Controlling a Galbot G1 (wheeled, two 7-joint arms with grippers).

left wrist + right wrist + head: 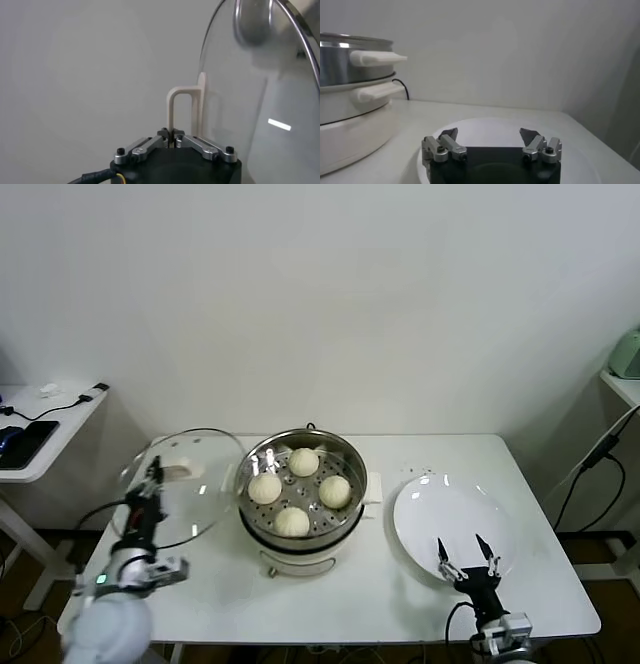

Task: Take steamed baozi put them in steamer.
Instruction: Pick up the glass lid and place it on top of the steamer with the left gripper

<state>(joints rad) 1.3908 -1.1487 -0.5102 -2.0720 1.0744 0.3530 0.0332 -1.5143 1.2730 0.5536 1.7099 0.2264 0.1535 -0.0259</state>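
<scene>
Several off-white steamed baozi (303, 462) lie on the perforated tray inside the steamer (352, 459), a shiny steel pot on a cream base at the table's middle. My left gripper (153, 472) is left of the steamer, shut on the cream handle (182, 107) of the glass lid (195, 489), which it holds roughly level. In the left wrist view the left gripper (172, 134) pinches the handle's thin leg. My right gripper (466, 552) stands open over the near edge of the white plate (440, 504), nothing between its fingers. The right wrist view shows the right gripper (489, 134) above the plate (485, 124), and the steamer (350, 70) beyond it.
The white table (400, 604) bears everything. A side table (40, 419) with dark devices and cables stands at far left. A shelf with a pale green object (628, 354) and hanging cables is at far right. A wall runs close behind.
</scene>
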